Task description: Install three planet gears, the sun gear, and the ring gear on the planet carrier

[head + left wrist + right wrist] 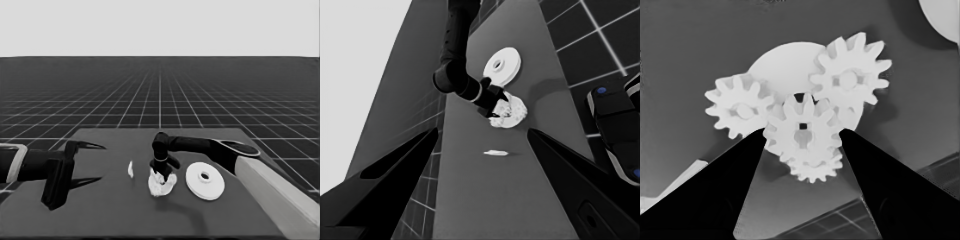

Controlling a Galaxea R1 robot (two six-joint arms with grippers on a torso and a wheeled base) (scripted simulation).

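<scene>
At the left end of the bench (110,210) the left pincer (92,162) waits with its two long fingers spread wide, nothing between them, well apart from the parts.

Next comes the thin white piece (130,169), alone on the bench between that pincer and the cluster of gears, its long axis running roughly away from the near edge.

At mid-bench the right pincer (161,175) points straight down onto the smaller round part (162,186), which lies flat. In the right wrist view four gears sit over that part: one gear (741,111) to one side, another (850,79) to the other, a third (814,167) half hidden, and the middle gear (803,127) lying flat above it, its small centre hole facing up. The right fingers (740,180) close narrowly on the middle gear's teeth from either side, gripping it.

Just to the right, beside but not touching the cluster, the larger round part (205,180) lies flat with its raised hub and hole upward.
</scene>
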